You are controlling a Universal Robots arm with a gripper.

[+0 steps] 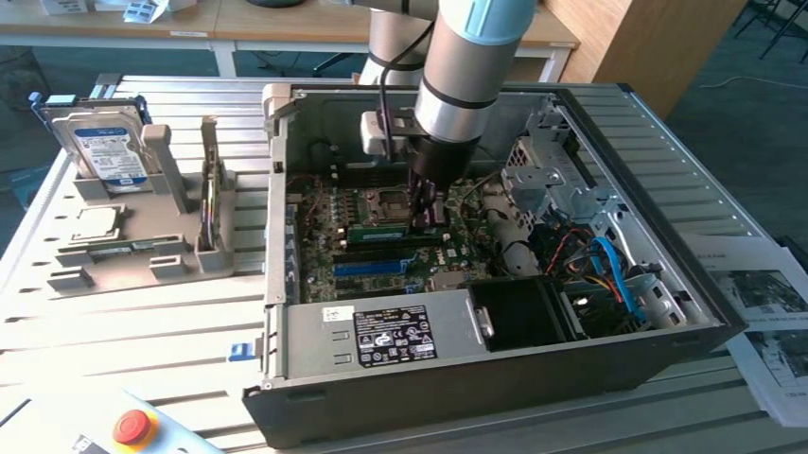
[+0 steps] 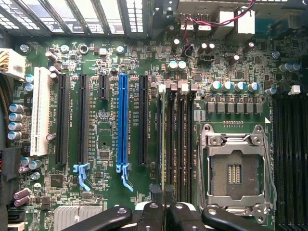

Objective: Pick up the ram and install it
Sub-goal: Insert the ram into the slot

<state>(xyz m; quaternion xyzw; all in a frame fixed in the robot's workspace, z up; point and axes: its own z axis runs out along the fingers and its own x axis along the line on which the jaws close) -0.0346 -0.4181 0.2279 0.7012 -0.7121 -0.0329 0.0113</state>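
In the exterior view, the arm reaches down into the open case (image 1: 505, 378) at the middle of the frame. The pincer (image 1: 432, 222) is low over the motherboard, just right of the CPU socket (image 1: 385, 200). A narrow green strip, the ram (image 1: 377, 230), runs leftward from the fingertips, just below the socket and level with the memory slots. The pick-up therefore looks done. The rack at the left of the tabletop (image 1: 127, 312) carries the hard drive (image 1: 108, 147) and the CPU chip (image 1: 95, 222), well apart from the arm.

In the wrist view, the pincer (image 2: 165, 214) sits at the bottom centre. Its fingers (image 2: 149, 211) are pressed almost together, with only a slim gap between them. From that gap a thin pale edge, which I take for the ram (image 2: 165, 159) seen edge-on, runs up the frame. It lies along the leftmost of the dark memory slots, between the blue slot (image 2: 122, 120) and the empty socket (image 2: 236, 168). The stick seems lined up with its slot and at or very near it. I cannot tell whether it is pressed fully home or the end latches have closed, so the install reads as under way, not confirmed finished.
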